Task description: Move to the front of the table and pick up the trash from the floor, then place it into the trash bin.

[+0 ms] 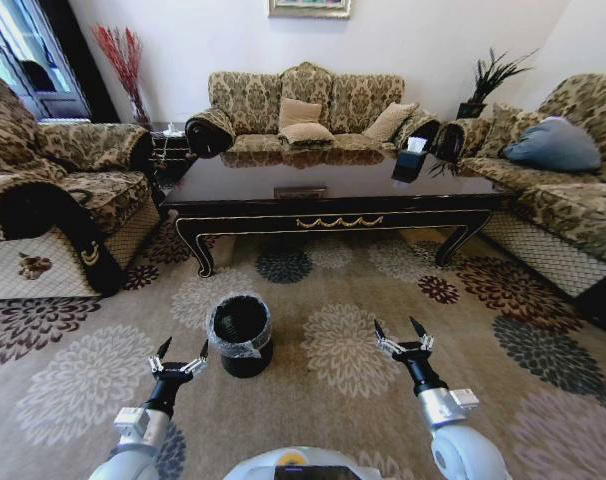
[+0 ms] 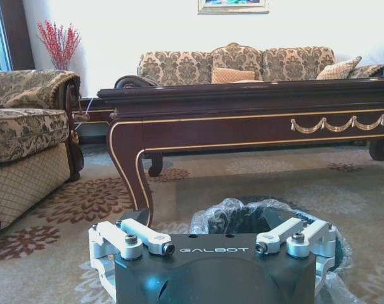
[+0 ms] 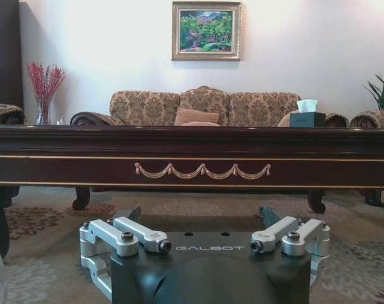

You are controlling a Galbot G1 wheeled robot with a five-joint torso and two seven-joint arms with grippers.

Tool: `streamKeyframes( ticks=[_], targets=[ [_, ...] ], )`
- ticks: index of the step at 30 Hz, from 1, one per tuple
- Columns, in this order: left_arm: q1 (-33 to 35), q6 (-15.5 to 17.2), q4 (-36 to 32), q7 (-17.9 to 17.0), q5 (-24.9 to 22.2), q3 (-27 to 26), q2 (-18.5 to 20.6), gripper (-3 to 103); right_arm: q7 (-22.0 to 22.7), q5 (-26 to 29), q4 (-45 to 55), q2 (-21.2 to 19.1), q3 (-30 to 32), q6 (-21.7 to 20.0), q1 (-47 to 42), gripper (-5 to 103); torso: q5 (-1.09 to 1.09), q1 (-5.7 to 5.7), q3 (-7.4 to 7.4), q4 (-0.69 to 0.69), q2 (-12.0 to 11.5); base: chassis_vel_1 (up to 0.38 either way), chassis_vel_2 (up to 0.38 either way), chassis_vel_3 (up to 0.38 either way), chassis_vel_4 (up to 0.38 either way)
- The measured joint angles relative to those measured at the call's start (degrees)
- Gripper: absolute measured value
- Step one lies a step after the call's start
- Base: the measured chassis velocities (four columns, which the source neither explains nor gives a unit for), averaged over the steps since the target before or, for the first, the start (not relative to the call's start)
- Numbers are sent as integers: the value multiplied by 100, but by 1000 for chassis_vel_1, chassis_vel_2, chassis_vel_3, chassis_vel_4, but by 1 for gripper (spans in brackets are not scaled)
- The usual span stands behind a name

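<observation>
left end effector [image 1: 179, 362] apart, empty, near trash bin [image 1: 241, 335] for drops | right end effector [image 1: 404, 336] apart, empty | counter [image 1: 333, 190] far, faced squarely

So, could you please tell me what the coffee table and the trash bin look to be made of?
The coffee table looks like dark wood with a glossy lacquer: its top mirrors the sofa, and gold swag trim lines the apron. The trash bin seems to be black plastic, though that is uncertain, with a thin crinkly clear liner folded over its rim.
</observation>
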Motion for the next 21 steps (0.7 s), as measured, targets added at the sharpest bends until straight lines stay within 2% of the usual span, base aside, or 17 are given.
streamKeyframes(
  ticks=[9, 21],
  targets=[
    [-4, 8, 2, -8, -6, 3, 4, 100, 0, -1, 1, -1, -2, -3, 1, 100, 0, 0, 0, 0, 0, 73, -64, -59, 73],
    [-5, 16, 6, -14, -12, 5, 7, 100, 2, -2, 1, -2, -4, -7, 0, 100, 1, 0, -1, 0, 0, 246, -262, -243, 255]
  ],
)
